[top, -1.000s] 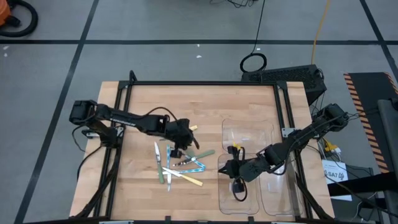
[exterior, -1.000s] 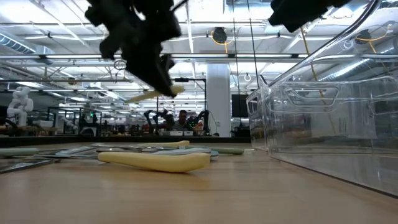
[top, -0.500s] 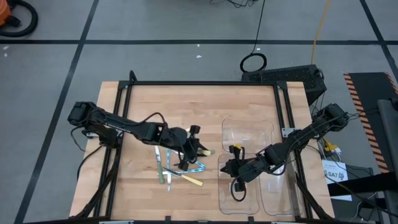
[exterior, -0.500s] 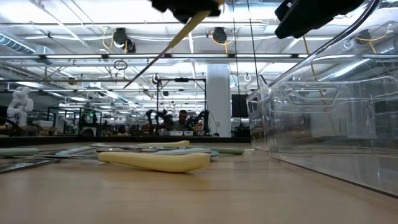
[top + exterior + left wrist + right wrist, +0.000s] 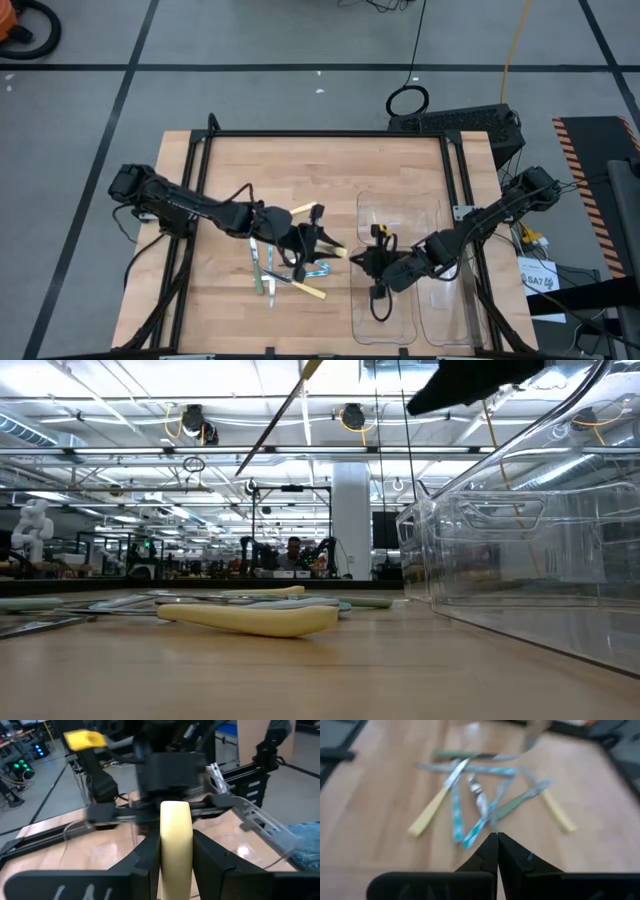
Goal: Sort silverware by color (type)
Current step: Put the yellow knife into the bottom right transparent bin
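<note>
The left gripper is held above the table, just beside the near-left edge of the clear trays, and a yellow-handled utensil is clamped between its fingers, which are set narrow around the handle. In the high view that utensil's yellow end is seen poking out toward the trays; in the low view it is seen high up as a slim tilted rod, clear of the wood. The right gripper is positioned close to the left one, at the tray's left edge, with its fingers pressed fully together and nothing between them. The rest of the silverware is left in a loose crossed pile on the wood, below and left of the left gripper in the high view: yellow, pale green and light blue handles overlapping, as seen from the right wrist. One yellow handle is lying flat nearest the low camera, with further pieces behind it. The clear trays are seen at the right of the low view; whether any utensil is inside them cannot be told.
</note>
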Robot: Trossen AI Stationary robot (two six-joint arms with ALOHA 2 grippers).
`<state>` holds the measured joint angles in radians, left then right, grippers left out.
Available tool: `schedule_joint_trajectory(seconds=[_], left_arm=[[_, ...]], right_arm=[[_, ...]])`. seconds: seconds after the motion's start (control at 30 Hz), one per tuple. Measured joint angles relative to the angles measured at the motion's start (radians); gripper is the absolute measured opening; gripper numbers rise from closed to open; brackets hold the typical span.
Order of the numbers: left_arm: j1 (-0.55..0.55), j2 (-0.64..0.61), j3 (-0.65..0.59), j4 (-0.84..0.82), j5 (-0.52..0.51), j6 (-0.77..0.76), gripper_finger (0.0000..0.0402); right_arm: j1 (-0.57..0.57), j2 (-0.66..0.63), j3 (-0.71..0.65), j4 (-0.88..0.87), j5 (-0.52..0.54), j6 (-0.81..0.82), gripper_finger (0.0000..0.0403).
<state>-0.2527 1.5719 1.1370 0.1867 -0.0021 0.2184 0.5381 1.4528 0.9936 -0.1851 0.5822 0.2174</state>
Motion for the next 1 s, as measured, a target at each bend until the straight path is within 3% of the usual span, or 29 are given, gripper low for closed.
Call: schedule_joint_trajectory(seconds=[0.6,0.7,0.83,1.0], left_arm=[[-0.051,0.000,0.000,0.088,0.000,-0.030,0.0090],[-0.058,0.000,0.000,0.119,0.000,-0.030,0.0090],[-0.067,0.000,0.000,0.127,-0.003,-0.021,0.0090],[-0.085,0.000,0.000,0.138,-0.037,0.002,0.0090]], right_arm=[[0.000,0.004,0.000,0.276,0.020,-0.159,0.0010],[-0.007,0.023,0.000,0.338,0.029,-0.162,0.0041],[-0.009,0.050,0.000,0.420,0.130,-0.178,0.0101],[-0.008,0.067,0.000,0.498,0.123,-0.206,0.0169]])
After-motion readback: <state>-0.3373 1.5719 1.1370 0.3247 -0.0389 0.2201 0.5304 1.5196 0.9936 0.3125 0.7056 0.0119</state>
